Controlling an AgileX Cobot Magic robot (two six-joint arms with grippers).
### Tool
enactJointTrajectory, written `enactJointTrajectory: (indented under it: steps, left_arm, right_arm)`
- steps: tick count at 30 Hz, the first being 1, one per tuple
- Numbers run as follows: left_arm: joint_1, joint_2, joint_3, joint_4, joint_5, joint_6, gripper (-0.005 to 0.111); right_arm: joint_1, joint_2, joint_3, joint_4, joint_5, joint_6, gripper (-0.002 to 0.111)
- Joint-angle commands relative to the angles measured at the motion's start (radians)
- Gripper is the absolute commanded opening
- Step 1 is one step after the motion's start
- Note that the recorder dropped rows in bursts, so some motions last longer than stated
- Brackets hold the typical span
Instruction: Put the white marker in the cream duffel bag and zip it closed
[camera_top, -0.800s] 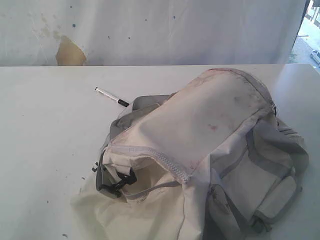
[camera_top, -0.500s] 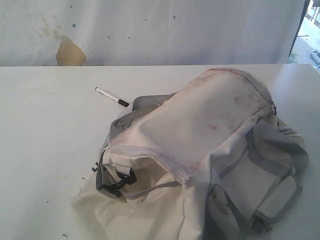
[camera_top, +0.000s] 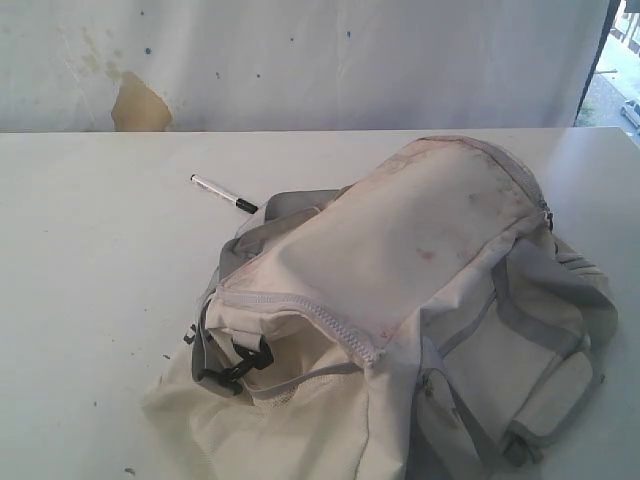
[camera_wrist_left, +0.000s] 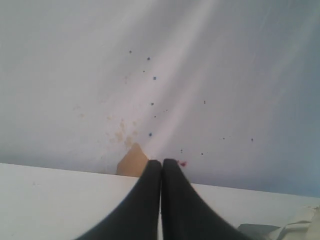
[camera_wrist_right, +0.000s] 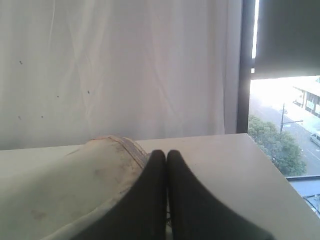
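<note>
The white marker (camera_top: 223, 193) lies flat on the white table, black cap end pointing toward the cream duffel bag (camera_top: 400, 260). The bag slumps across the middle and right of the table, its zipper flap (camera_top: 300, 312) hanging open at the near left with a black buckle (camera_top: 247, 363) below it. Neither arm shows in the exterior view. In the left wrist view my left gripper (camera_wrist_left: 161, 162) is shut with nothing between its fingers, held above the table. My right gripper (camera_wrist_right: 166, 153) is shut and empty too, held high above the table.
A white curtain (camera_top: 300, 60) with a brown patch (camera_top: 137, 104) hangs behind the table's far edge. A window (camera_wrist_right: 285, 125) stands past the table's right edge (camera_wrist_right: 270, 170). Bare tabletop (camera_top: 90, 270) stretches to the left of the bag.
</note>
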Motion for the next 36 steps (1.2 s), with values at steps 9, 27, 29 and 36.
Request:
enactJointTrajectory:
  steps: [9,27,29,36]
  left_arm:
    - [-0.001,0.159,-0.106,-0.039,0.185,-0.085,0.000]
    - [-0.001,0.610,-0.114,-0.215,0.189,-0.050,0.049]
    - [-0.001,0.648,-0.116,-0.297,0.205,0.030,0.056]
    - [-0.001,0.761,-0.189,-0.444,0.315,0.204,0.057]
  right_arm:
    - [0.003,0.424,-0.188,-0.002,0.007,0.003,0.000]
    - [0.003,0.857,-0.356,0.085,0.155,0.154,0.042]
    - [0.003,0.923,-0.413,0.089,0.221,0.169,0.043]
    - [-0.005,1.157,-0.573,0.132,0.342,0.138,0.043]
